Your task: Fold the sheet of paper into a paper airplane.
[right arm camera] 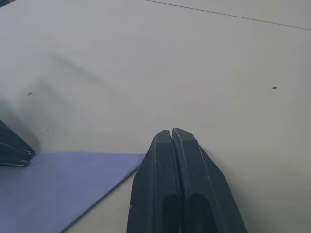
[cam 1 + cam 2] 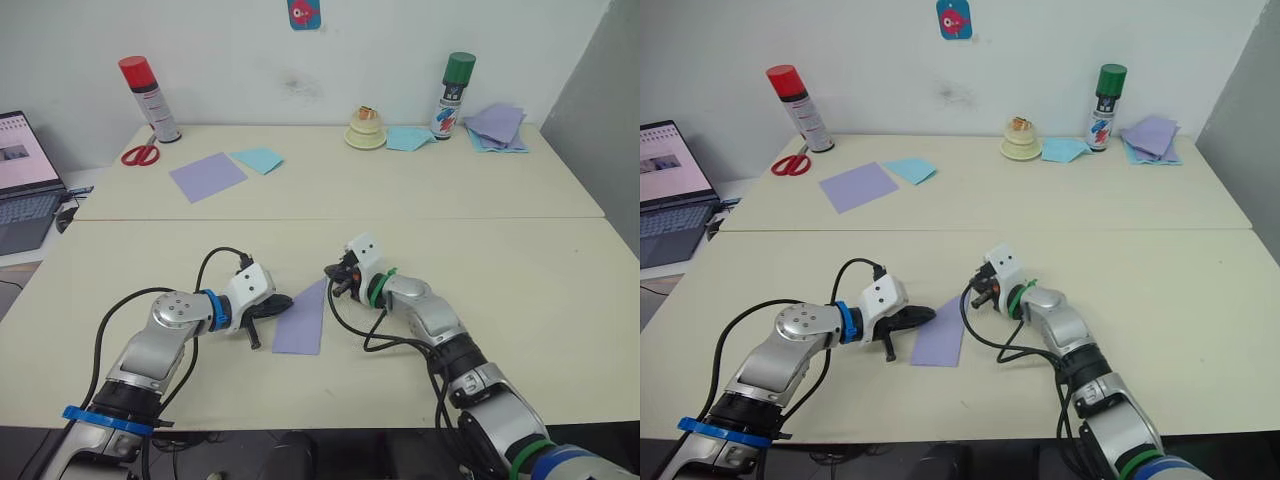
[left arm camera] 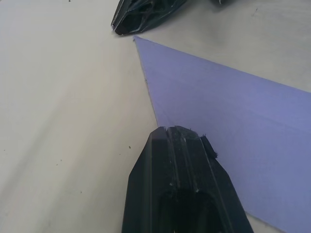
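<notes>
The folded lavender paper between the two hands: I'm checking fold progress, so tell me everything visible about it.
The sheet of paper is thin, matte lavender, folded into a narrow flat shape with one pointed corner and a straight far end. It lies flat on the table. The left hand, fingers shut, presses on its long edge partway along; the right hand, also shut, sits at the pointed tip. A faint crease runs lengthwise in the left wrist view.

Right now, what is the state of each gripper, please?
Left gripper: shut, pressing on the edge of the sheet of paper, not gripping it.
Right gripper: shut, holding nothing, at the paper's pointed end.
</notes>
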